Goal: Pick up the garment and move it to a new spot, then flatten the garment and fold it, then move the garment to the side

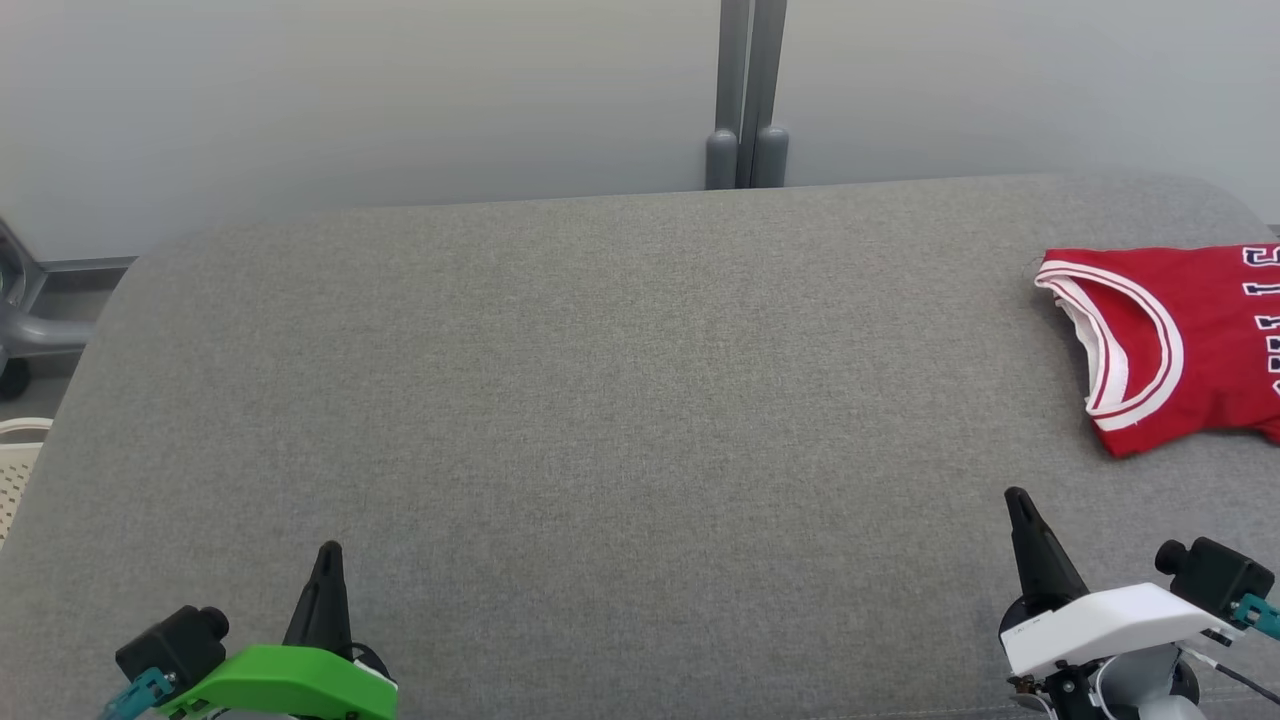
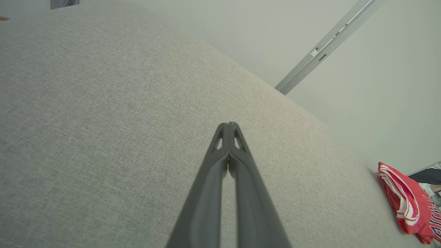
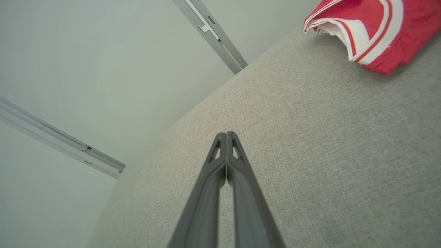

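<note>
The red garment [image 1: 1185, 345] is lying at the far right edge of the grey padded surface [image 1: 600, 400]. The right gripper [image 1: 1017, 500] is staying near it without touching, jaws pressed together and holding nothing. The left gripper [image 1: 328, 553], well apart from it, is also closed and empty.

Bright, even, diffuse light; soft faint shadows; wide-angle bending in wrist views.

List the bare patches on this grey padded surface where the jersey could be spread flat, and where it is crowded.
Bare: the middle and left of the grey padded surface, from the far edge by the wall down to the left gripper and right gripper. Crowded: the right edge, where the red jersey lies.
</note>
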`<state>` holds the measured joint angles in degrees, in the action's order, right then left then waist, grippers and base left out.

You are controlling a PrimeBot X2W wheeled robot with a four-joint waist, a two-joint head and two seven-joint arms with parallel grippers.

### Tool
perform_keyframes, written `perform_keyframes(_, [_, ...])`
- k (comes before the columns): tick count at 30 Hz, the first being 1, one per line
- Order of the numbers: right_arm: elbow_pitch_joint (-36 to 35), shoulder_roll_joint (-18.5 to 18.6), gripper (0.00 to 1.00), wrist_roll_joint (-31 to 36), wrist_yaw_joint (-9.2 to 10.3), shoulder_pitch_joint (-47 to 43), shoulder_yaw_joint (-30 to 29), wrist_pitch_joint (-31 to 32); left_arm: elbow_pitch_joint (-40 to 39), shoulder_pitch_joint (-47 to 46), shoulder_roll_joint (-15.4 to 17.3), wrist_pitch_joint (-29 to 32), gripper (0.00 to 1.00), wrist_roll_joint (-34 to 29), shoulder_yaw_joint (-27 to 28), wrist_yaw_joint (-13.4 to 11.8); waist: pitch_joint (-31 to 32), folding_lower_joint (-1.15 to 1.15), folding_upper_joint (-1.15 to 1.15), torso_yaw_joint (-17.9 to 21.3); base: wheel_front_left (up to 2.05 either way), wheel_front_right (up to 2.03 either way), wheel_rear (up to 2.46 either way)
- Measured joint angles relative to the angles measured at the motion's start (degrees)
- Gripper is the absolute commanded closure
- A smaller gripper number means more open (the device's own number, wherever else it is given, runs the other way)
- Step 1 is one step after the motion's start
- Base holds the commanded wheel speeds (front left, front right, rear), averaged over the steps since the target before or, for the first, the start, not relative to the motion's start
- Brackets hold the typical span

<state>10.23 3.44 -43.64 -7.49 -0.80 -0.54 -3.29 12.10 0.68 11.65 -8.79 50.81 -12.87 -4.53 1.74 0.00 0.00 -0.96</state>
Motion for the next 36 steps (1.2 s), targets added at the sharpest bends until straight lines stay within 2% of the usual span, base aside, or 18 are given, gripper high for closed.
perform_keyframes(36, [2.4,0.5,1.0,-22.9,0.01,3.5,-4.7,5.5,2.8,-4.9,-4.0,5.2,1.0,19.2,6.0,5.5,-0.7,0.0,0.0,0.4,0.0,0.0,0.0])
